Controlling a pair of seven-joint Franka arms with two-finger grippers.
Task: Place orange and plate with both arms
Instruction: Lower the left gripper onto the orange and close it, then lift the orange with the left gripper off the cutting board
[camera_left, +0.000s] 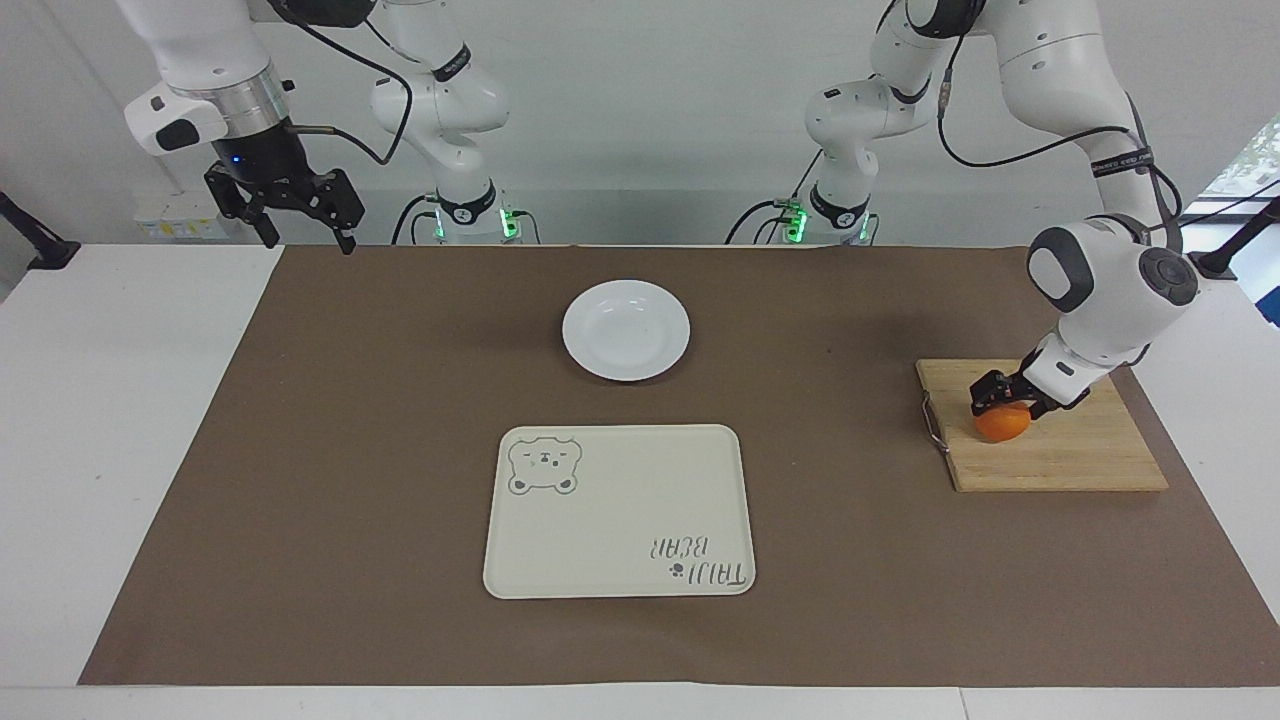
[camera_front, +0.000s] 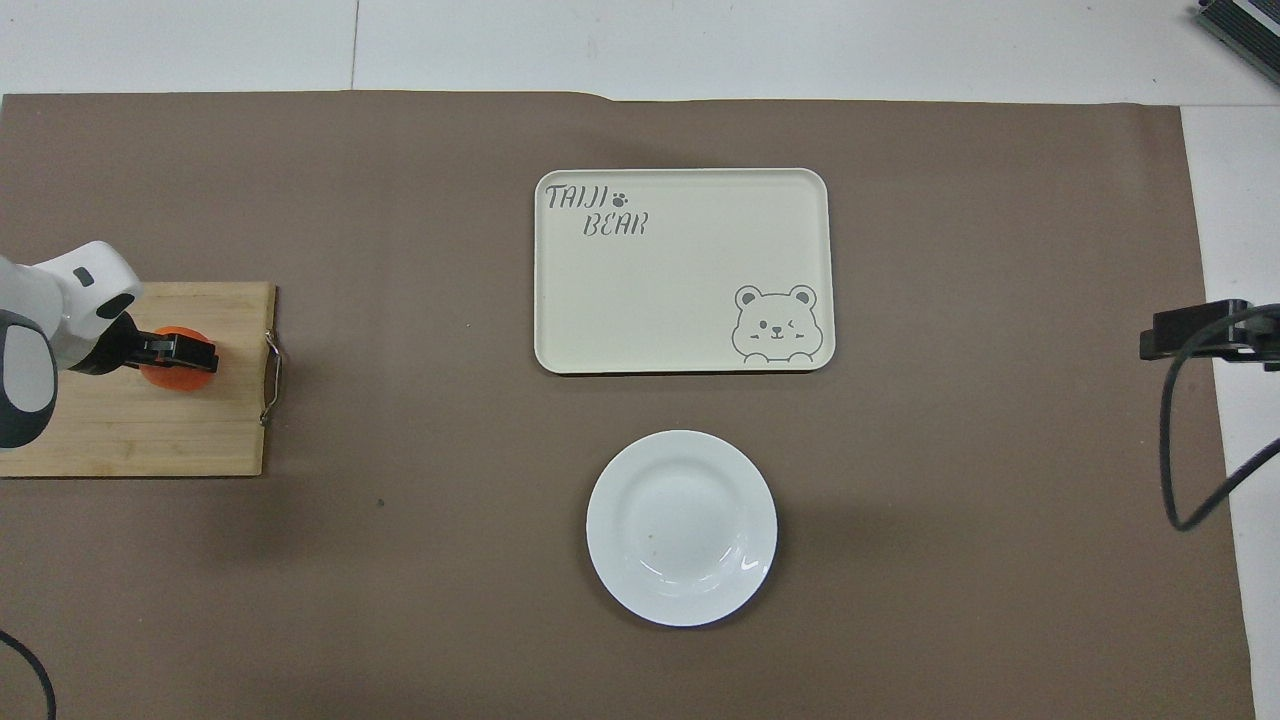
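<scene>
Two white robot arms work at one table covered by a single brown mat (camera_left: 300, 450). On the mat lie four things in all: one orange, one white plate, one cream tray and one wooden cutting board. The cutting board (camera_left: 1080, 455) sits toward the left arm's end of the table, with a small metal handle on the edge that faces the middle. The one orange (camera_left: 1003, 427) rests on this board. The left gripper (camera_left: 1010, 393) is down over the orange, its two black fingers spread wide and set on either side of the fruit's top; the fruit is on the board, not lifted, and I cannot tell whether the fingers touch it. The one plate (camera_left: 626, 330), round and glossy, lies in the middle of the mat, nearer to the robots than the tray. The tray (camera_left: 619, 511), rectangular with rounded corners, carries one bear drawing and the words "TAIJI BEAR". The right arm waits: the right gripper (camera_left: 297, 222) hangs in the air near the middle of the mat's edge at the right arm's end, its two fingers spread apart and holding nothing.
</scene>
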